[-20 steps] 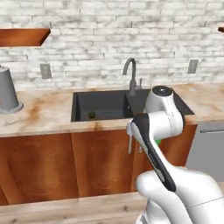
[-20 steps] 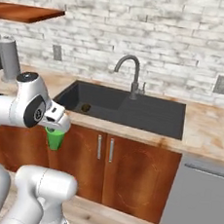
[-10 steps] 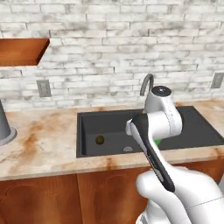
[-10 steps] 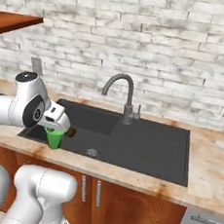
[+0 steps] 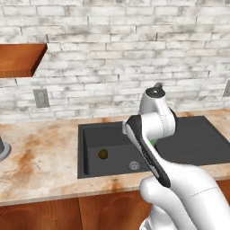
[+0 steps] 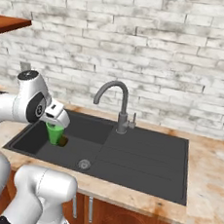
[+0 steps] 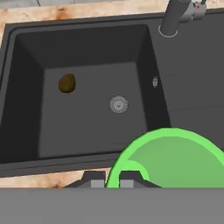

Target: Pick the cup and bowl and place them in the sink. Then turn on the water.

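cup held over the sink
gripper (image 6: pixel 57 124) pinched tight on the green cup (image 6: pixel 55 133), upright above the sink (image 6: pixel 143 161) basin.

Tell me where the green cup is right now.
The green cup hangs in the shut gripper above the left basin of the black sink, left of the gooseneck faucet. In the right base view a small brown lump lies just behind it.
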Robot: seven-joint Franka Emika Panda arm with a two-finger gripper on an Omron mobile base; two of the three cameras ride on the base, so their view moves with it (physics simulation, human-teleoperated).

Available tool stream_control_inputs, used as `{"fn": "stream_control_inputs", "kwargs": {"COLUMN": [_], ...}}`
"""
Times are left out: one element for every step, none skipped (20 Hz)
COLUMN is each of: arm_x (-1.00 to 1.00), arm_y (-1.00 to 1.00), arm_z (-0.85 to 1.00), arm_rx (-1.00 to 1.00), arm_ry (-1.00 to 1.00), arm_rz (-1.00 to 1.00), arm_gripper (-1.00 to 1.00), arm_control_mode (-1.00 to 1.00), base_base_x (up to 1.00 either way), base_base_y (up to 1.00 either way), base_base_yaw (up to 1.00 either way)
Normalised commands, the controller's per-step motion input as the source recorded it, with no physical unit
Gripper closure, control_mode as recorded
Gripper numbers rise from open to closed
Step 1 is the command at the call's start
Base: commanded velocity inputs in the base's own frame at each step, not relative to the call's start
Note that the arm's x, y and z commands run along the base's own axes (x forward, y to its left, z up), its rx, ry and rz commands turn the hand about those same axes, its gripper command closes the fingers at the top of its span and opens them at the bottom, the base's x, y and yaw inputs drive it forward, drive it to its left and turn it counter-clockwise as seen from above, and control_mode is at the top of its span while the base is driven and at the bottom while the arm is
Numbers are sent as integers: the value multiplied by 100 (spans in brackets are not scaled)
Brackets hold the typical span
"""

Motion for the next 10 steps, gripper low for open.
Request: {"fn": "stream_control_inputs", "kwargs": {"arm_x": [66,83,100,96,80,78,67,75,71,71], "arm_y": [80,66,32,14,0,0,0,-35,-26,-23], "arm_z": [-57,-51,-48,-51,-56,-59,-51,-44,-48,-60], "arm_rx": [0,0,0,0,0,0,0,0,0,0], "arm_ry": [0,0,0,1,0,0,1,0,3,16], "arm_rz": [-15,-11,-1,0,0,0,0,0,0,0], "arm_gripper": [100,100,100,100,100,100,100,100,100,100], "arm_control_mode": [-100,-100,-100,-100,-100,-100,-100,-100,-100,-100], "base_base_x": [0,0,0,0,0,0,0,0,0,0], "base_base_y": [0,0,0,0,0,0,0,0,0,0], "base_base_yaw": [0,0,0,0,0,0,0,0,0,0]}}
